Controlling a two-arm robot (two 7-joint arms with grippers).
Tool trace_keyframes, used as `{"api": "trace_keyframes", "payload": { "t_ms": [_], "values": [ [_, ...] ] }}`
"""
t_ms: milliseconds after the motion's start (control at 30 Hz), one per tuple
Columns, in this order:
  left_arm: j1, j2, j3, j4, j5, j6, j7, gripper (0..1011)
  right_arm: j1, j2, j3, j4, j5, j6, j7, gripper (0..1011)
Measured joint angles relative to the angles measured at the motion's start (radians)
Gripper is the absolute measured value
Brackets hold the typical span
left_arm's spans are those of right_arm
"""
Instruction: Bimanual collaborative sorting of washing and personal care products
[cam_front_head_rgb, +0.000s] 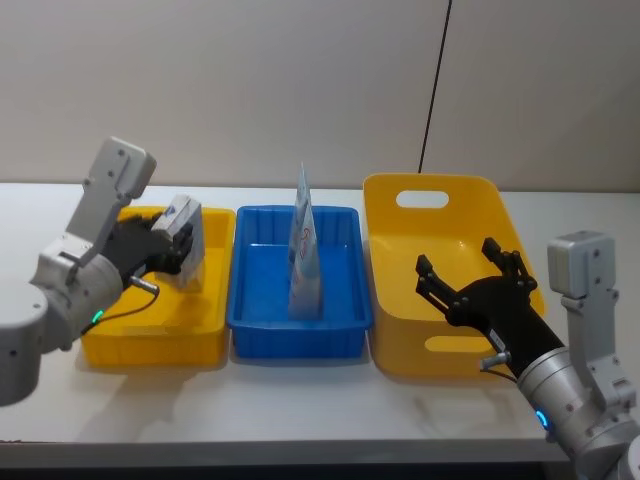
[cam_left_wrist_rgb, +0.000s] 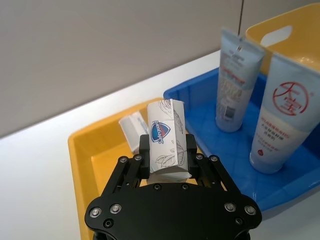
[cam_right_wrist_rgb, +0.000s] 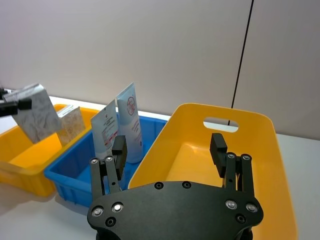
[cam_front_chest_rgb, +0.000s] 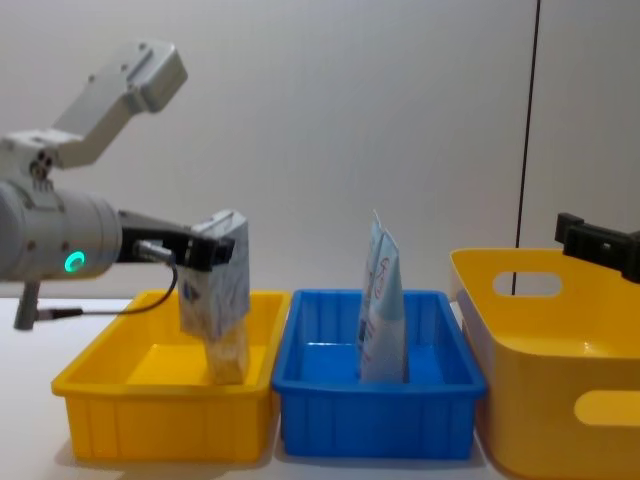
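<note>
Bright, even indoor light; soft shadows; tubes (cam_left_wrist_rgb: 282, 120) mirrored on glossy blue tray (cam_left_wrist_rgb: 205, 117)

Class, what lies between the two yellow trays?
The blue tray, holding two upright tubes, in the head view. Left gripper holds a carton; right gripper open.

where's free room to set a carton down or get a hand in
Most room: the large yellow bin, floor bare below the open right gripper. The small yellow tray is free on its left half; the standing carton and the held carton in the left gripper crowd its right side. The tubes split the blue tray's middle.
</note>
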Motion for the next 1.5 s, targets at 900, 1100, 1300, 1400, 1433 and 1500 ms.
{"api": "trace_keyframes", "payload": {
  "t_ms": [900,1100,1300,1400,1433,1500],
  "values": [
    [-0.139,0.133,0.06,-0.125,-0.023,-0.098,-0.337,358,0.0,0.0,0.0,0.0,0.0,0.0,0.0,1000],
    [-0.161,0.151,0.075,-0.137,-0.049,-0.127,-0.412,358,0.0,0.0,0.0,0.0,0.0,0.0,0.0,1000],
    [-0.173,0.164,0.09,-0.14,-0.08,-0.164,-0.489,358,0.0,0.0,0.0,0.0,0.0,0.0,0.0,1000],
    [-0.178,0.17,0.098,-0.137,-0.095,-0.182,-0.523,358,0.0,0.0,0.0,0.0,0.0,0.0,0.0,1000],
    [-0.178,0.17,0.098,-0.137,-0.095,-0.182,-0.523,358,0.0,0.0,0.0,0.0,0.0,0.0,0.0,1000],
    [-0.182,0.174,0.104,-0.13,-0.108,-0.197,-0.553,358,0.0,0.0,0.0,0.0,0.0,0.0,0.0,1000]
  ]
}}
